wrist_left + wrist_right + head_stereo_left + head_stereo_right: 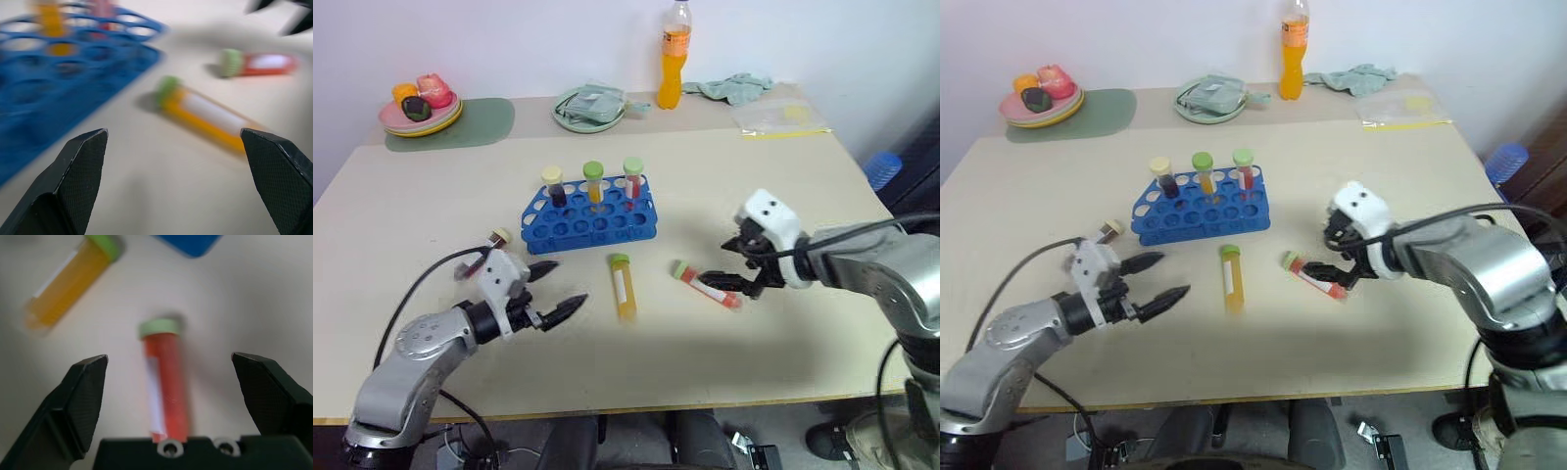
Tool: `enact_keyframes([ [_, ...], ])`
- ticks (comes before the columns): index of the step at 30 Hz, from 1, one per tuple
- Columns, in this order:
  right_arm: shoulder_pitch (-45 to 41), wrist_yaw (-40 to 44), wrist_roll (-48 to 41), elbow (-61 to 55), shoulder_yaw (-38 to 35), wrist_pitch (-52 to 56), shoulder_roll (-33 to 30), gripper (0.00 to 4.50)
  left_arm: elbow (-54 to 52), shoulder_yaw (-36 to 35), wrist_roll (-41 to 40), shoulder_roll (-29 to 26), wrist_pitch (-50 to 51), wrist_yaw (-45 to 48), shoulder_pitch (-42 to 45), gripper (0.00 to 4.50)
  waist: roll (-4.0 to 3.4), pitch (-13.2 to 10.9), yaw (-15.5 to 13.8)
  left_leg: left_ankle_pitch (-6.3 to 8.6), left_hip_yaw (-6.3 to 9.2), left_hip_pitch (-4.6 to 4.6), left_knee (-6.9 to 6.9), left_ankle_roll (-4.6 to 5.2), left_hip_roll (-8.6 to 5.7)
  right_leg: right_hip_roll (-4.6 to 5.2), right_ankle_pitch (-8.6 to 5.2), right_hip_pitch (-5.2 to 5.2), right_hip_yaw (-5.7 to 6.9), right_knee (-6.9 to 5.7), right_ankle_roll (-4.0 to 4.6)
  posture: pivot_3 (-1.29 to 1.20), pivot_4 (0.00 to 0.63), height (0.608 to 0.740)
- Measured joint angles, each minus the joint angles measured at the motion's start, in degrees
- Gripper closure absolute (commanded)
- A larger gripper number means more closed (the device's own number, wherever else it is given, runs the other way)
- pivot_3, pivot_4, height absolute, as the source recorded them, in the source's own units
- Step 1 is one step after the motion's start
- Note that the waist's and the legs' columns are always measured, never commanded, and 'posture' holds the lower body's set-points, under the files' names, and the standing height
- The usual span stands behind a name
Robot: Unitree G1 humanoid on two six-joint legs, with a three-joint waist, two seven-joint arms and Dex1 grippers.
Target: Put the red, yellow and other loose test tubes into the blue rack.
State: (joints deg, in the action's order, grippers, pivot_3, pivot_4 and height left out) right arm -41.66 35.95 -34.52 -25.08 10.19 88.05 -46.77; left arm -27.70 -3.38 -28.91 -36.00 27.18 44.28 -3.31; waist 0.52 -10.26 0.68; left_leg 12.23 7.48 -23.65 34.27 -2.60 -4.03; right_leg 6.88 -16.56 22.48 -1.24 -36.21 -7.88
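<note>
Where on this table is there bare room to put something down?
The near strip of table, in front of the yellow tube and red tube, is bare. So is the stretch between the blue rack and the plastic bag. The far edge is crowded: plates, cloths, bottle.

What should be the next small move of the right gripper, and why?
Probably lower the right gripper and close it on the red tube. Its fingers are open on either side of the tube, which lies loose on the table, apart from the blue rack.

red tube [707, 286] base hidden under right gripper [742, 277]; blue rack [54, 83] blurred, cut off
</note>
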Motion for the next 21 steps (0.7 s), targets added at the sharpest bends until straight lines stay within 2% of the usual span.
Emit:
enact_keyframes([
  [5,-7.2,-3.3,-0.8,11.0,7.6,4.1,1.7,0.0,-0.1,4.8,1.4,-0.4,-2.5,4.4,0.0,0.04,0.01,0.0,-0.1,0.0,0.04,-0.18,0.02,0.01,-0.04,0.03,0.03,0.13,0.03,0.0,-0.04,0.0,0.15,0.74],
  [9,-9.8,-3.5,-4.0,13.8,12.2,4.1,1.2,0.0,-1.1,6.7,2.3,-0.4,-4.3,5.7,-1.6,0.04,0.0,0.0,0.3,-0.01,0.02,-0.25,0.01,0.01,-0.02,0.01,0.03,0.28,0.02,-0.1,-0.05,0.0,0.15,0.74],
  [12,-10.5,-3.9,-5.1,14.0,14.6,4.1,0.9,0.93,-1.6,7.2,3.4,0.4,-6.0,5.5,-3.0,0.0,0.0,0.0,0.2,-0.02,0.01,-0.26,0.03,0.01,-0.03,0.01,0.03,0.28,0.03,-0.12,-0.05,0.0,0.15,0.74],
  [17,-10.6,-4.1,-6.9,14.0,16.1,4.1,0.8,3.52,-1.6,8.2,4.5,1.4,-7.6,5.2,-4.0,0.0,0.0,0.0,0.1,-0.01,0.02,-0.28,0.11,0.02,-0.04,0.01,0.04,0.27,0.03,-0.14,-0.07,0.0,0.15,0.74],
  [18,-10.8,-4.1,-7.3,14.0,16.2,4.1,0.8,3.79,-1.6,8.6,4.7,1.7,-7.9,5.2,-4.2,0.0,0.0,0.0,0.1,-0.01,0.01,-0.28,0.11,0.02,-0.04,0.01,0.04,0.27,0.03,-0.15,-0.07,0.0,0.15,0.74],
  [21,-10.9,-4.2,-7.7,13.9,16.2,4.1,0.6,3.85,-1.5,9.4,5.1,2.5,-8.8,5.2,-4.7,0.0,0.0,0.0,0.1,-0.01,0.01,-0.28,0.11,0.02,-0.04,0.0,0.04,0.27,0.04,-0.16,-0.07,0.0,0.15,0.74],
])
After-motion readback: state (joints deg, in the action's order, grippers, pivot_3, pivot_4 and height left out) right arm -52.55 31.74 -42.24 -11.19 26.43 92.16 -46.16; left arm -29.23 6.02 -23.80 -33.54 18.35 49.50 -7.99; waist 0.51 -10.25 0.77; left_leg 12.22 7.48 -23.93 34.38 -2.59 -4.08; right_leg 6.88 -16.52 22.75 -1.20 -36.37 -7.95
